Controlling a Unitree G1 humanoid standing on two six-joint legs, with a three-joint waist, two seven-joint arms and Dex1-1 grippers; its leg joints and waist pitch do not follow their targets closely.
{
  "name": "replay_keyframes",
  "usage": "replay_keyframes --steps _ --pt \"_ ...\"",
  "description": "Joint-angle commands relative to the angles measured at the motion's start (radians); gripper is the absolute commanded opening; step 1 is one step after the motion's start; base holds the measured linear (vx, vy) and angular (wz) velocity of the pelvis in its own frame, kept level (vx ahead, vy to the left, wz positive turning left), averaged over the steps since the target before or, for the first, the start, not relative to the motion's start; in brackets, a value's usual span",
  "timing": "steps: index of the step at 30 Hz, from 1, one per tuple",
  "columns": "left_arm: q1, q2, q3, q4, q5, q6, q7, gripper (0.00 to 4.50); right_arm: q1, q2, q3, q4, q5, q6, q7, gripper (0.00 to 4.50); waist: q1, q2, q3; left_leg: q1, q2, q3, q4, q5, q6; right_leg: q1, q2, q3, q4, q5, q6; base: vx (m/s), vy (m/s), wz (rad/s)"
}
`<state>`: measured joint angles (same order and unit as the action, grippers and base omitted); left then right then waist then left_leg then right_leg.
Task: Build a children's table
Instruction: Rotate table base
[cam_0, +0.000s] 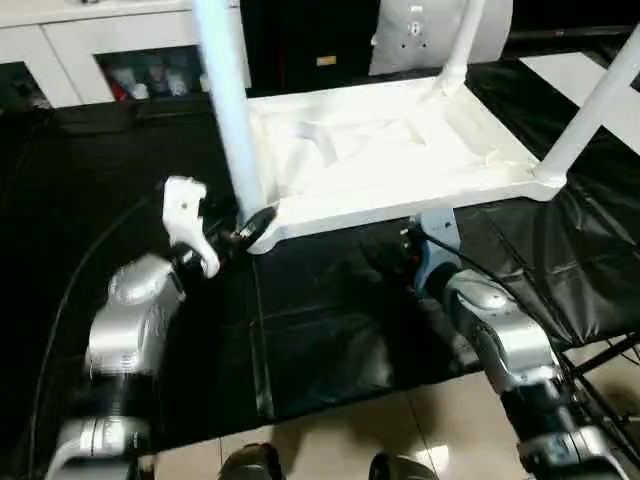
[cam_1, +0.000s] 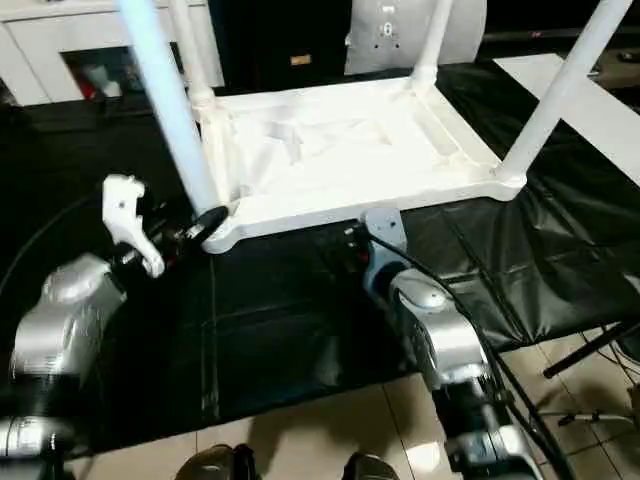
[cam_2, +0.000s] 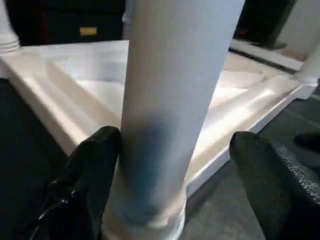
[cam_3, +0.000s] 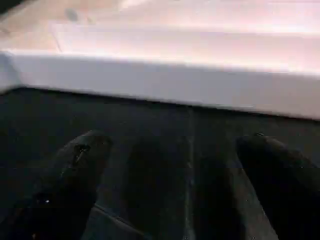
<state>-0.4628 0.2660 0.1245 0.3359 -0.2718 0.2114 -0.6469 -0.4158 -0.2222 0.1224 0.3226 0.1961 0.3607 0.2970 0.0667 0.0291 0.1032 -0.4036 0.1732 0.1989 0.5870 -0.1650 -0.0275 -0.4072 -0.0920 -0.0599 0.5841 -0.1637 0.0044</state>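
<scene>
1. Left hand (cam_0: 248, 228): reaches in from the near left toward the near-left corner of the tabletop, silver forearm angled up and to the right. In the left wrist view its two black fingers (cam_2: 87, 175) stand spread on either side of the near-left leg (cam_2: 170, 110), one close against the tube, the other clear of it. The hand is released and grips nothing.
2. Right hand (cam_3: 170, 170): extends forward from the near right, forearm pointing toward the near edge of the tabletop. Its fingers are wide apart over the black cloth (cam_0: 330, 340), just short of the white edge, holding nothing.
3. Tabletop (cam_0: 390, 150): lies upside down on the black cloth, ribbed underside facing up, long axis running left to right, the right end set slightly farther away.
4. Legs: the near-left leg stands in its corner socket, long axis nearly vertical, leaning slightly to the left at the top. The near-right leg (cam_0: 590, 110) rises from its corner, tilted to the right. A far-right leg (cam_0: 460, 40) and a far-left leg (cam_1: 190, 50) also stand upright.
5. Surroundings: white cabinets (cam_0: 90, 50) stand at the far left; tiled floor (cam_0: 400, 420) lies near the robot.
</scene>
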Motion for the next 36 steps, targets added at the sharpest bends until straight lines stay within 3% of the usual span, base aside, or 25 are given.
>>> replay_keyframes --steps 1,4,6,7,10,12,13,14,16,19,24,26,32,36 --pt "-0.075 -0.015 -0.024 0.102 -0.01 -0.034 -0.056 4.19 -0.056 -0.01 -0.026 0.105 -0.036 -0.012 -0.019 4.5 -0.002 -0.003 -0.077 0.037 0.05 -0.024 -0.075 -0.199 0.009 0.036 -0.053 0.043 -0.047 -0.149 -0.229 0.0 0.0 0.0" --pt "-0.135 -0.038 -0.01 0.184 -0.032 -0.05 -0.087 4.22 -0.108 -0.009 -0.036 0.215 -0.051 -0.048 -0.035 4.5 0.0 -0.004 -0.079 0.036 0.045 -0.02 -0.07 -0.189 0.008 0.037 -0.056 0.043 -0.047 -0.138 -0.252 0.0 0.0 0.0" --pt "-0.156 -0.048 -0.013 0.21 -0.051 -0.044 -0.131 4.22 -0.134 -0.007 -0.041 0.267 -0.054 -0.068 -0.035 4.5 0.005 -0.006 -0.08 0.035 0.05 -0.021 -0.069 -0.178 0.011 0.043 -0.062 0.044 -0.044 -0.125 -0.257 0.0 0.0 0.0" --pt "-0.163 -0.057 -0.025 0.21 -0.074 -0.022 -0.187 4.22 -0.16 -0.005 -0.044 0.313 -0.059 -0.09 -0.039 4.5 0.007 -0.006 -0.086 0.035 0.048 -0.021 -0.066 -0.155 0.02 0.046 -0.06 0.042 -0.038 -0.1 -0.264 0.0 0.0 0.0" --pt "-0.148 -0.063 -0.063 0.16 -0.122 0.047 -0.302 4.22 -0.201 -0.003 -0.049 0.379 -0.066 -0.121 -0.044 4.5 0.012 -0.006 -0.086 0.033 0.049 -0.016 -0.06 -0.106 0.054 0.045 -0.057 0.042 -0.031 -0.039 -0.292 0.0 0.0 0.0" --pt "-0.128 -0.06 -0.086 0.118 -0.147 0.086 -0.353 4.22 -0.217 -0.003 -0.051 0.404 -0.069 -0.133 -0.046 4.5 0.018 -0.007 -0.091 0.032 0.052 -0.015 -0.056 -0.084 0.067 0.049 -0.064 0.041 -0.024 -0.021 -0.309 0.0 0.0 0.0" --pt "-0.128 -0.06 -0.086 0.118 -0.147 0.086 -0.353 4.22 -0.217 -0.003 -0.051 0.404 -0.069 -0.133 -0.046 4.5 0.018 -0.009 -0.084 0.028 0.049 -0.012 -0.056 -0.096 0.073 0.046 -0.06 0.041 -0.029 -0.035 -0.305 0.0 0.0 0.0" --pt "-0.098 -0.053 -0.113 0.06 -0.175 0.135 -0.394 4.22 -0.227 -0.002 -0.054 0.419 -0.07 -0.139 -0.044 4.5 0.016 -0.011 -0.089 0.03 0.054 -0.015 -0.057 -0.111 0.069 0.052 -0.064 0.041 -0.025 -0.063 -0.3 0.0 0.0 0.0" --pt "-0.047 -0.041 -0.158 -0.026 -0.208 0.197 -0.44 4.22 -0.238 -0.001 -0.052 0.439 -0.075 -0.15 -0.033 4.5 0.009 -0.012 -0.086 0.024 0.053 -0.018 -0.059 -0.119 0.068 0.052 -0.063 0.04 -0.029 -0.098 -0.293 0.0 0.0 0.0" --pt "0.015 -0.029 -0.207 -0.114 -0.232 0.241 -0.466 4.22 -0.239 0.009 -0.046 0.459 -0.085 -0.17 -0.012 4.5 -0.004 -0.012 -0.083 0.03 0.055 -0.016 -0.062 -0.169 0.049 0.046 -0.06 0.042 -0.038 -0.17 -0.285 0.0 0.0 0.0" --pt "0.117 -0.032 -0.294 -0.275 -0.255 0.279 -0.459 4.22 -0.233 0.021 -0.036 0.465 -0.092 -0.19 0.004 4.5 -0.012 -0.014 -0.083 0.029 0.057 -0.018 -0.065 -0.185 0.036 0.046 -0.058 0.045 -0.037 -0.176 -0.274 0.0 0.0 0.0" --pt "0.129 -0.038 -0.307 -0.294 -0.245 0.278 -0.455 4.22 -0.239 0.023 -0.037 0.479 -0.094 -0.2 0.004 4.5 -0.013 -0.012 -0.083 0.033 0.055 -0.016 -0.065 -0.183 0.041 0.042 -0.053 0.045 -0.039 -0.173 -0.272 0.0 0.0 0.0" --pt "0.13 -0.085 -0.353 -0.34 -0.212 0.276 -0.414 4.22 -0.263 0.029 -0.043 0.528 -0.108 -0.236 0.0 4.5 -0.014 -0.013 -0.084 0.033 0.054 -0.017 -0.064 -0.198 0.032 0.044 -0.054 0.046 -0.043 -0.199 -0.261 0.0 0.0 0.0" --pt "0.112 -0.134 -0.376 -0.34 -0.188 0.246 -0.358 4.22 -0.264 0.037 -0.046 0.537 -0.122 -0.25 0.0 4.5 -0.011 -0.014 -0.087 0.032 0.053 -0.016 -0.061 -0.176 0.039 0.046 -0.053 0.047 -0.04 -0.161 -0.263 0.0 0.0 0.0"
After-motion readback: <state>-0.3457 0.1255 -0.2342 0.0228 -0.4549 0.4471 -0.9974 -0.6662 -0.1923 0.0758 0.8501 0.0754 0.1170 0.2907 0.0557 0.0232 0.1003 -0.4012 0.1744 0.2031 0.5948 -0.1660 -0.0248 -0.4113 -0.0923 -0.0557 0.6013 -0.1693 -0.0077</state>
